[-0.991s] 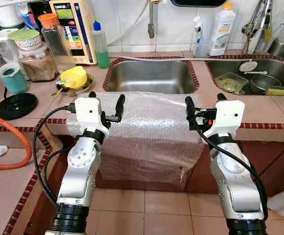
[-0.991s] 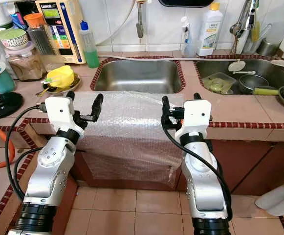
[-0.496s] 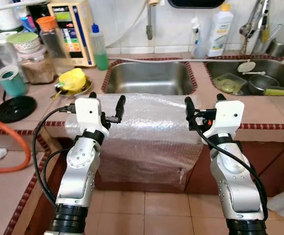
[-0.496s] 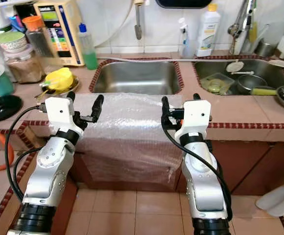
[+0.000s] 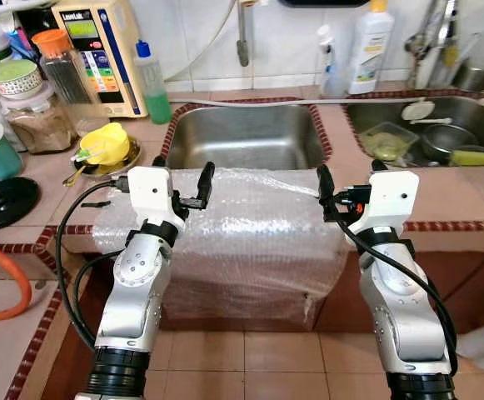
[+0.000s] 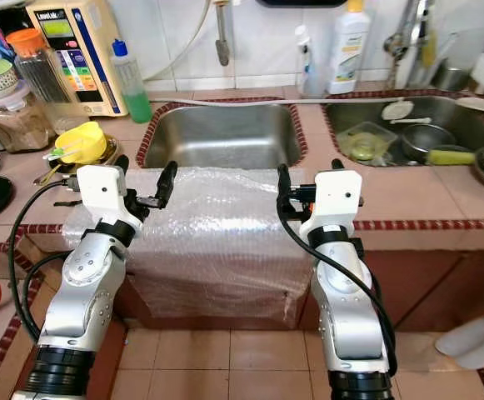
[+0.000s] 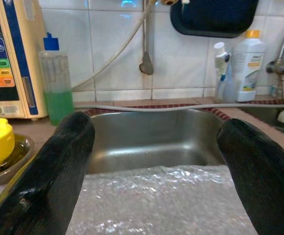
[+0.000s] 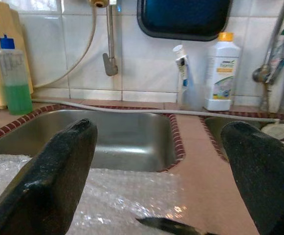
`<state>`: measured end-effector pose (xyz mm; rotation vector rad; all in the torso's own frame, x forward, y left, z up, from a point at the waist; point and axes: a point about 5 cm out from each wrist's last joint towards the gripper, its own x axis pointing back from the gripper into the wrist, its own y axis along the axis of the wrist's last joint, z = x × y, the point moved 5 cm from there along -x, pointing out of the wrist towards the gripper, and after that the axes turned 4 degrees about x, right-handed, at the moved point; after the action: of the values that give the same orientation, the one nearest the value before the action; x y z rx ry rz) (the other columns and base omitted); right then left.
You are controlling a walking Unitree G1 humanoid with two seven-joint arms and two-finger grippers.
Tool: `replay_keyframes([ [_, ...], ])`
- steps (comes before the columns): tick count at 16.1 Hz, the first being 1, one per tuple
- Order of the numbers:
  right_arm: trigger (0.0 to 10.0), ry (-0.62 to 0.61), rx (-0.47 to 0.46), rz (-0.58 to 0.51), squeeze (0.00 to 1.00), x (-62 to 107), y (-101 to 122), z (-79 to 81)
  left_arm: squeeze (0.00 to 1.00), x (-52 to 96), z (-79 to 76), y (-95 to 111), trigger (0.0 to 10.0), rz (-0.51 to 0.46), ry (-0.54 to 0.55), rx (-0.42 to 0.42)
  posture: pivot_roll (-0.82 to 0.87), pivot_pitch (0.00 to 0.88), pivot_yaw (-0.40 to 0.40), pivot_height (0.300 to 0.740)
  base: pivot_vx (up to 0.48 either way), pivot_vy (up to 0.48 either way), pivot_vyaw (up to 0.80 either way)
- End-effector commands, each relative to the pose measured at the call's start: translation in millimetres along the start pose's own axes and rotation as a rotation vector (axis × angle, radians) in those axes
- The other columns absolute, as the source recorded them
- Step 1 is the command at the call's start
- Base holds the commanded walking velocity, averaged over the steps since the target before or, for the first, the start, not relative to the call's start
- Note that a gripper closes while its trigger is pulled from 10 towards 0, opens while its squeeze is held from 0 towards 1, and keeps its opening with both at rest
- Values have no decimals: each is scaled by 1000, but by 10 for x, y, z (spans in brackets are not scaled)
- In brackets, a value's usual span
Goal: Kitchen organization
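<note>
A sheet of bubble wrap (image 5: 242, 225) lies on the tiled counter in front of the empty steel sink (image 5: 242, 137) and hangs down over the counter's front edge. My left gripper (image 5: 182, 167) is open above the wrap's left part. My right gripper (image 5: 348, 171) is open above its right edge. Nothing is between either pair of fingers. The left wrist view looks past the black fingers (image 7: 49, 171) over the wrap into the sink. The right wrist view shows the wrap's corner, the sink and bare tile beyond the fingers (image 8: 54, 176).
A second sink (image 5: 466, 117) on the right holds dishes. A yellow item in a metal bowl (image 5: 104, 143), a green soap bottle (image 5: 152, 79), jars (image 5: 42, 117) and a beige appliance (image 5: 100, 50) crowd the left. A white bottle (image 5: 369, 46) stands by the wall. An orange hose (image 5: 8, 283) lies lower left.
The whole picture has slid left and down, so the camera moved. Both arms hold the same pose, grippers still open, and the bubble wrap lies as before.
</note>
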<state>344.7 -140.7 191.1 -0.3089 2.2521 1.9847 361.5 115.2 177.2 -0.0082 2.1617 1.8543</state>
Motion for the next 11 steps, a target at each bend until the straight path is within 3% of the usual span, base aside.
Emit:
replay_keyframes([
  [1, 10000, 11, -7, -16, 0, -6, 54, 23, 0, 2, -1, 57, 10000, -19, -9, -5, 60, 0, 100, 740, 356, 0, 0],
  [11, 10000, 13, -6, -11, 0, 3, 42, 22, 0, 10, -23, 53, 10000, -19, -11, 0, 57, 0, 101, 740, 363, 0, 0],
])
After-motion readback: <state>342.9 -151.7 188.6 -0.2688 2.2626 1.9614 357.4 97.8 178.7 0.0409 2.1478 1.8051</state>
